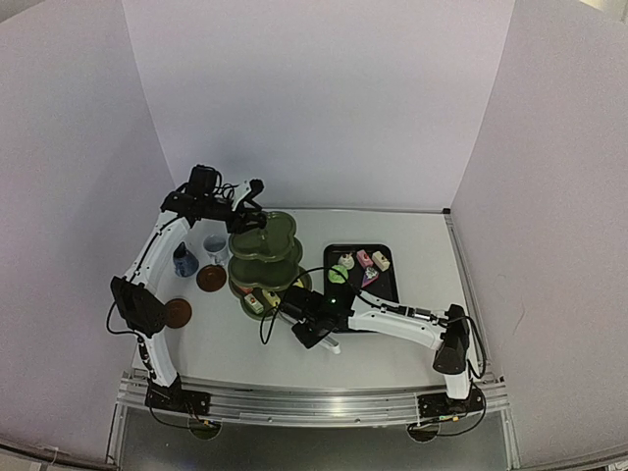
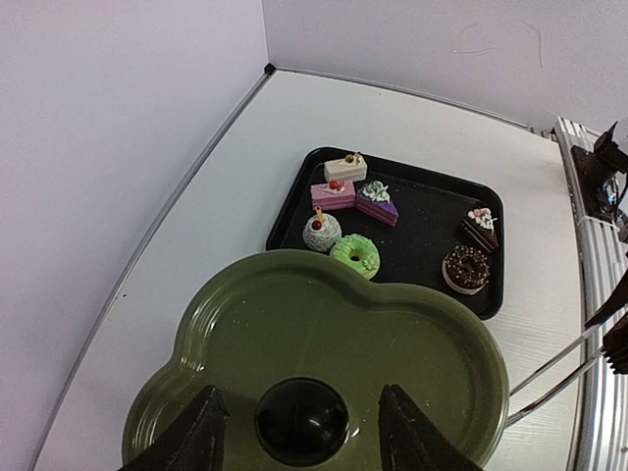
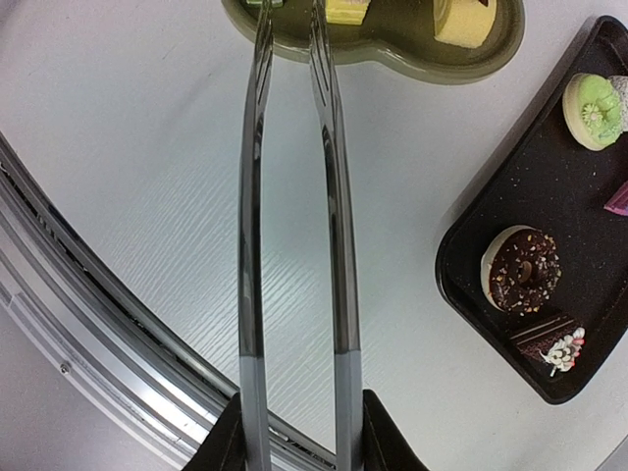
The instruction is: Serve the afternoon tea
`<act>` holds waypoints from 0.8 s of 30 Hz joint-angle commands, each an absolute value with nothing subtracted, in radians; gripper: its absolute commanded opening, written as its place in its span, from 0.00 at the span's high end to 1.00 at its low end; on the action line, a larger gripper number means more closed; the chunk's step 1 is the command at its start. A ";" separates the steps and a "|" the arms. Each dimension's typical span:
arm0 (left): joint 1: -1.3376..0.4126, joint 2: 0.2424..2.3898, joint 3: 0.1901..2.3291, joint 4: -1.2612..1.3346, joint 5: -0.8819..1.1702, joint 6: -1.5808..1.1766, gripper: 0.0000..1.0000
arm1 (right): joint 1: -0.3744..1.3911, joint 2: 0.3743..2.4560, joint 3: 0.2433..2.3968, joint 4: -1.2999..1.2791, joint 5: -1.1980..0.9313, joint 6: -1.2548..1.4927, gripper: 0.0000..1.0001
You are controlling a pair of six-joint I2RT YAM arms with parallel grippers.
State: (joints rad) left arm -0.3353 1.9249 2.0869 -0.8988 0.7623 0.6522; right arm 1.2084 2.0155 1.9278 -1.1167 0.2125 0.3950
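While the left claw [image 2: 299, 397] hangs over the crown of the olive-green stand [image 2: 294, 314], its two fingers are about half apart. One sits on each side of the black knob [image 2: 301, 422] at the stand's top, with a thin gap either way, so it grips nothing.

The right claw [image 3: 299, 417] is clamped on the handle end of the tongs [image 3: 334, 245]. Their two thin arms reach out to the stand's bottom tier. The tips run off the edge of the wrist view, so I cannot tell whether they pinch anything. Yellow cakes [image 3: 461, 22] lie on that tier, just beside the tips.

Close on the stand's right lies the black tray [image 2: 422, 211], holding a green ring cake [image 2: 355, 255], a chocolate ring cake [image 2: 466, 268] and several small slices. On the stand's left are the pale cup [image 1: 215, 245] and, farther out, the dark-blue cup [image 1: 184, 260]. One brown saucer [image 1: 211, 279] lies beside the stand's foot and another saucer [image 1: 178, 313] well away from it.
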 commanded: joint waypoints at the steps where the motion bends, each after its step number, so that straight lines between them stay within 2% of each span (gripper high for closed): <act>1: -0.339 1.946 2.086 -0.873 0.739 0.643 0.51 | 1.203 1.951 1.918 -1.097 0.230 0.405 0.70; 5: -0.339 1.945 2.074 -0.863 0.728 0.638 0.55 | 1.203 1.949 1.916 -1.095 0.230 0.406 0.71; 14: -0.339 1.894 1.995 -0.791 0.720 0.588 0.73 | 1.203 1.942 1.910 -1.093 0.232 0.412 0.71; 22: -0.339 1.840 1.908 -0.734 0.708 0.564 0.98 | 1.202 1.945 1.915 -1.091 0.232 0.409 0.71; 24: -0.339 1.818 1.871 -0.701 0.693 0.547 1.00 | 1.203 1.948 1.918 -1.090 0.232 0.410 0.71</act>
State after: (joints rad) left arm -0.3378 1.8772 1.9300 -0.7417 0.7321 0.5805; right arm 1.2068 2.0003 1.9106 -1.1109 0.2142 0.3988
